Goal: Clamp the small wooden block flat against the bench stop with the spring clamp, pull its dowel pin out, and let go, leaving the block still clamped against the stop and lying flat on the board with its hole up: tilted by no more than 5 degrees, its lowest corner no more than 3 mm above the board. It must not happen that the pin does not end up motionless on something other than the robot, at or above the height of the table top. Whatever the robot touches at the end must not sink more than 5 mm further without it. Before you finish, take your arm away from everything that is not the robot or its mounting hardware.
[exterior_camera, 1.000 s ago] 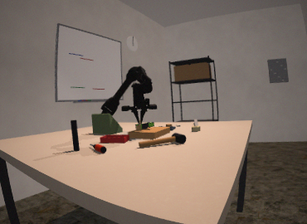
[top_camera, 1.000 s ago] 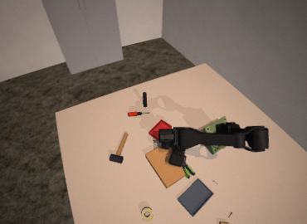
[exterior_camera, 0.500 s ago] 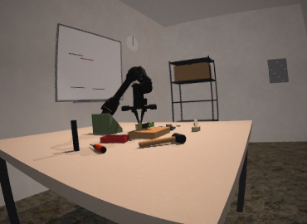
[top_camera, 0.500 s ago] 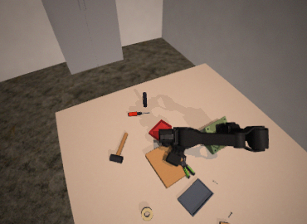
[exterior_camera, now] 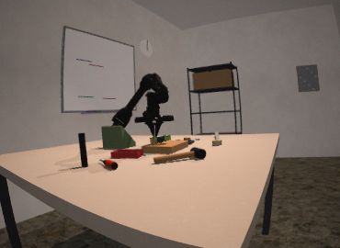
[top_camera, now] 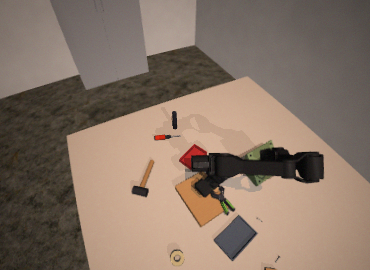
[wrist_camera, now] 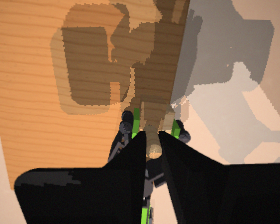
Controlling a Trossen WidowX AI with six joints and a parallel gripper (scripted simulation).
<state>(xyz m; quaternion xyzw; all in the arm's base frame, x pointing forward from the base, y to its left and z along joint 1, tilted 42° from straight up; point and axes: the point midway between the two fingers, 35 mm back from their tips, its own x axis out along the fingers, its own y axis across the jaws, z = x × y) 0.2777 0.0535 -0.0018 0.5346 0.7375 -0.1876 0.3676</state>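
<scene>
The wooden board [top_camera: 197,208] [exterior_camera: 174,147] [wrist_camera: 31,100] lies mid-table. A darker band, the arm's shadow [wrist_camera: 166,60], runs along its right edge in the wrist view. My gripper [top_camera: 212,191] [exterior_camera: 155,134] [wrist_camera: 151,137] points down at the board's edge and has its fingers around the dowel pin, between the spring clamp's jaws. The clamp's green-tipped arms show on both sides of my fingertips. A small tan piece [wrist_camera: 152,148] sits between the fingertips. It is the pin.
A red box [top_camera: 192,153] [exterior_camera: 127,152] and a green block [top_camera: 261,164] [exterior_camera: 116,137] lie behind the board. A hammer [top_camera: 143,179] [exterior_camera: 180,155], a screwdriver [top_camera: 165,137], a black cylinder [top_camera: 174,119] [exterior_camera: 83,150], a grey-blue pad [top_camera: 235,236] and a tape roll [top_camera: 176,257] are scattered around.
</scene>
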